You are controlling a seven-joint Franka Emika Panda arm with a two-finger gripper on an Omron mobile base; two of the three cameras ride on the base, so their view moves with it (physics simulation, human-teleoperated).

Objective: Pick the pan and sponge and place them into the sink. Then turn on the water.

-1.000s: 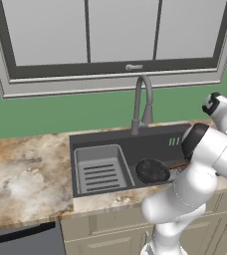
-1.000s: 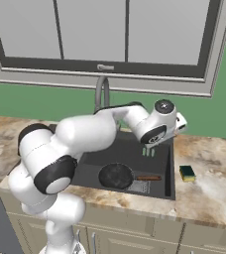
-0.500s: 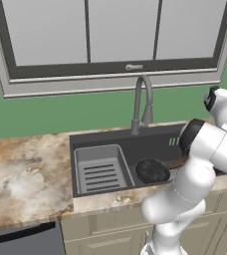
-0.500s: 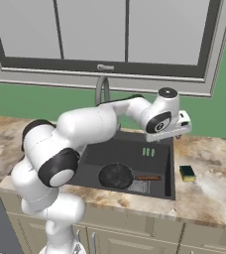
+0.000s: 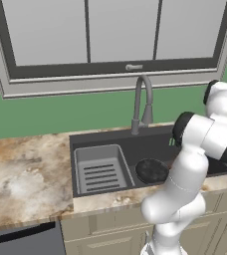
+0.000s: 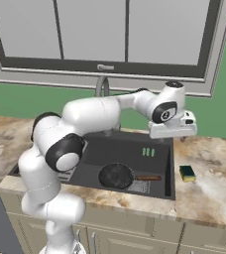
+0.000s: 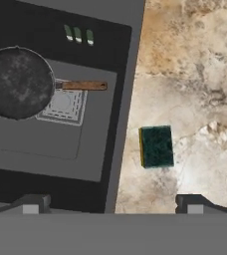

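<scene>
The sponge (image 7: 157, 146) is lying green side up on the bench (image 7: 200, 74), just beside the sink (image 7: 120, 124), where the pan (image 7: 18, 82) is already sitting. The claw (image 7: 113, 203) is hanging above with fingers apart, empty. Descending off-centre risks pinching only a corner and flicking the sponge away.

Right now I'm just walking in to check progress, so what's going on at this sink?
The pan already lies in the sink, its brown handle over the drain grate. The sponge sits green side up on the counter beside the basin. The gripper hangs above the sink's edge and the sponge with its jaws wide open, holding nothing. No water runs from the faucet.
</scene>
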